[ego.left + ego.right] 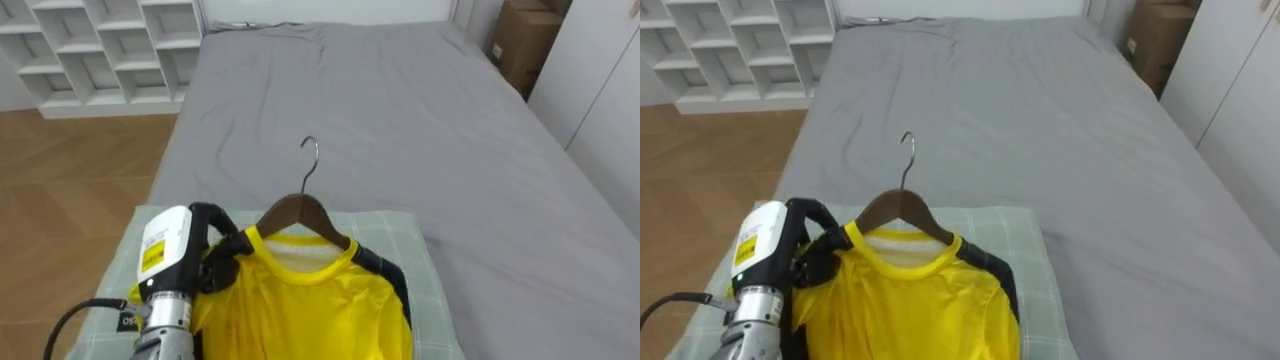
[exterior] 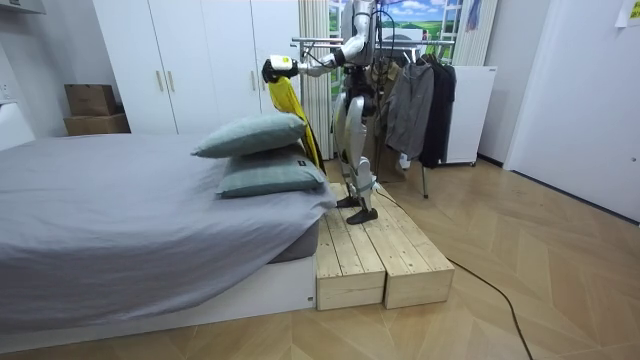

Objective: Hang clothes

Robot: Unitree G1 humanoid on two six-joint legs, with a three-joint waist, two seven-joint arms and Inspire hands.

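- The left robot hand (image 1: 222, 258) comes in from the lower left of the eye views. Its dark fingers are curled tight round the left shoulder of a brown wooden hanger (image 1: 300, 212), pinching the cloth there too.
- A bright yellow T-shirt with dark shoulder panels (image 1: 310, 305) hangs on that hanger. Its collar sits just under the hanger's neck, and the thin metal hook points away from the robot.
- In the room view the shirt is lifted off the bedding, hanging from the outstretched arm behind two stacked pillows.
- A pale green checked pillow (image 1: 405, 245) lies directly beneath the shirt.
- Beyond the pillow stretches a wide bed with a rumpled grey cover (image 1: 400, 110).
- Brown wooden floor (image 1: 70, 160) runs along the bed's left side.
- A white open-cubby shelf unit (image 1: 100, 45) stands at far left, and a brown cardboard box (image 1: 525, 40) at far right.
- The room view shows the robot standing on a low platform of pale wooden planks (image 2: 385, 250) at the foot of the bed, with a rail of dark garments (image 2: 420, 95) behind it.
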